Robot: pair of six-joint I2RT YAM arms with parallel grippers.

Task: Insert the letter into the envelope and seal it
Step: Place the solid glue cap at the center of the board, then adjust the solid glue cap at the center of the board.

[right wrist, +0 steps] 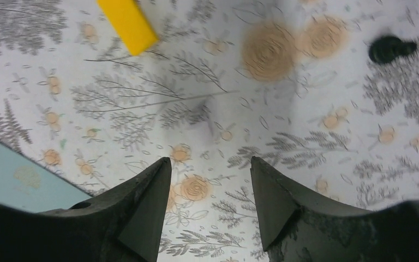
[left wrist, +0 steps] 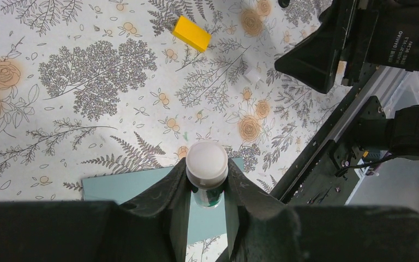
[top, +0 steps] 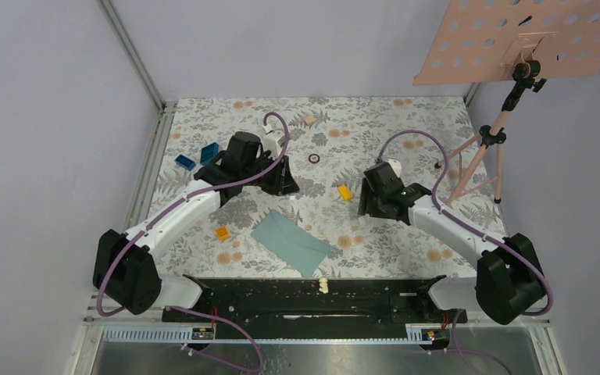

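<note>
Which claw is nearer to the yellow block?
Right. The right claw is just right of the yellow block; the left claw, holding a tube, is farther to its left.

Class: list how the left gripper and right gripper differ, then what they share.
The left gripper clamps a white-capped tube; the right gripper is open and empty. The left gripper is near the envelope; the right gripper stands farther off, over floral table. Both have black fingers pointing down.
</note>
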